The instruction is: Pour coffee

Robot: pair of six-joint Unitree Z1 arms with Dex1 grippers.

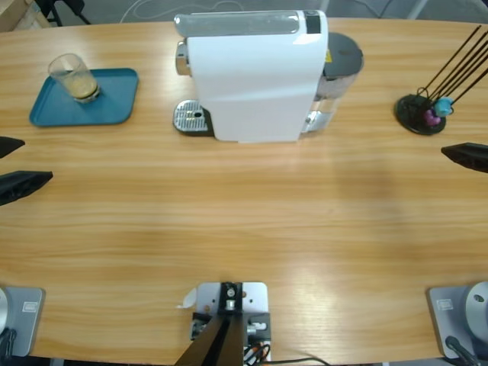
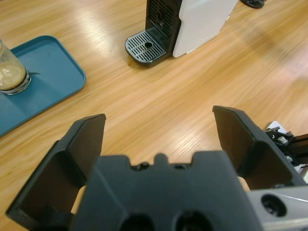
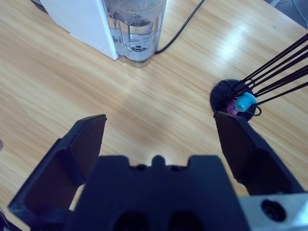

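Seen from above, bare wooden table (image 1: pixel 244 221) fills the foreground; my left pincer (image 1: pixel 19 166) pokes in at one side edge and my right pincer (image 1: pixel 467 156) at the other, both mostly cut off. Well ahead of my left pincer, the coffee (image 1: pixel 82 88) sits shallow in a clear glass (image 1: pixel 74 75) parked on a blue tray (image 1: pixel 114 107), probably set there for serving.

Along my left wrist, my jaws stand wide apart, holding nothing. The glass is far off beyond my left jaw, cropped at the frame edge; the coffee machine (image 2: pixel 192 24) and its drip grate (image 2: pixel 147 46) lie ahead.

Along my right wrist, my jaws are likewise spread and empty. Beyond them stand the machine's water tank (image 3: pixel 136 29) and a black stick holder (image 3: pixel 233 98), its rods cut off.
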